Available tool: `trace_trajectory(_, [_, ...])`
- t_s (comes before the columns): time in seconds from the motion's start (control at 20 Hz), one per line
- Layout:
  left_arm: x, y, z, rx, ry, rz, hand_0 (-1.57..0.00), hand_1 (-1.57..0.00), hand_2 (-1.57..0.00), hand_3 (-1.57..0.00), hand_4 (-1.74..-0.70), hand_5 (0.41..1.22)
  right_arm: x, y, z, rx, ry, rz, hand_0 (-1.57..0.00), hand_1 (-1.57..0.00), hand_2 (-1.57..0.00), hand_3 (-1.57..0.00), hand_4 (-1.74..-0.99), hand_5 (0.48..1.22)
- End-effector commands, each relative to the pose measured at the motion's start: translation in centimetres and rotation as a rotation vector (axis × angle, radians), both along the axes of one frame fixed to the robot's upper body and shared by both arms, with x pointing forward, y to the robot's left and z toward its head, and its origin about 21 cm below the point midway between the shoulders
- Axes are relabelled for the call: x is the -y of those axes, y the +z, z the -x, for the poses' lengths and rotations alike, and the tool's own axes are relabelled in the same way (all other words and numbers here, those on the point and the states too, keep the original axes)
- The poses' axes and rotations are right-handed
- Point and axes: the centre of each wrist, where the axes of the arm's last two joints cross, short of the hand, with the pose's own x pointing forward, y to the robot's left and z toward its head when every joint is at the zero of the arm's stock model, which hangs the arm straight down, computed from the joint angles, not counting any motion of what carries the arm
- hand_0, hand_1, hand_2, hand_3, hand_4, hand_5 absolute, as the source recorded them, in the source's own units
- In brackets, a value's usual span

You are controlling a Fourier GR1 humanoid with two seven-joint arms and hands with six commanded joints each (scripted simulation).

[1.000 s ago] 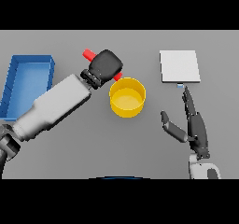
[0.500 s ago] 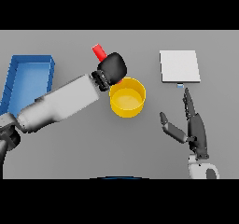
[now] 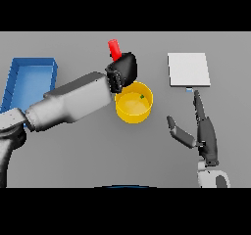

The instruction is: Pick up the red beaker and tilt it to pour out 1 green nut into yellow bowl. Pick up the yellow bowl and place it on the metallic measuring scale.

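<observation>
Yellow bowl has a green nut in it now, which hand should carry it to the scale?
Probably the right hand: it is open and lies to the right of the yellow bowl, just in front of the metallic scale. The left hand is shut on the red beaker above the bowl's rim.

Grey worktop is carrying three items directly. Blue tray is sitting at the left edge, partly cut off by the frame. Yellow bowl is sitting near the centre, with a small green nut lying inside it. Metallic measuring scale is lying flat at upper right, well apart from the bowl.
</observation>
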Motion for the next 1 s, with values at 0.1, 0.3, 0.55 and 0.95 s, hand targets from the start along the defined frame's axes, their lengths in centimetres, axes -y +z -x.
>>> trace_trajectory(0.1, [0.4, 0.6, -0.3, 0.022, -0.050, -0.053, -1.57, -1.57, -1.57, -1.57, -1.73, 1.221, -0.2, -0.2, 0.1, 0.005, -0.001, 0.000, 0.00, 0.00, 0.00, 0.00, -1.209, 0.593])
trace_trajectory(0.3, [0.9, 3.3, -1.3, 0.050, -0.052, -0.053, -1.57, -1.57, -1.57, -1.57, -1.73, 1.221, -0.2, -0.5, 0.0, -0.002, 0.000, 0.014, 0.00, 0.00, 0.00, 0.00, -1.206, 0.592])
trace_trajectory(0.55, [-0.8, 12.2, -4.1, 0.166, 0.008, 0.088, -1.57, -1.57, -1.46, -1.04, -1.70, 1.221, 0.0, -0.3, -0.2, 0.022, 0.006, 0.009, 0.00, 0.00, 0.00, 0.00, -1.186, 0.596])
trace_trajectory(0.95, [-10.1, 20.2, -8.2, 0.203, 0.473, 0.709, -1.57, -1.57, -1.55, -1.36, -1.73, 1.221, 0.0, 0.1, -0.5, 0.029, 0.035, -0.044, 0.00, 0.00, 0.00, 0.00, -1.209, 0.593])
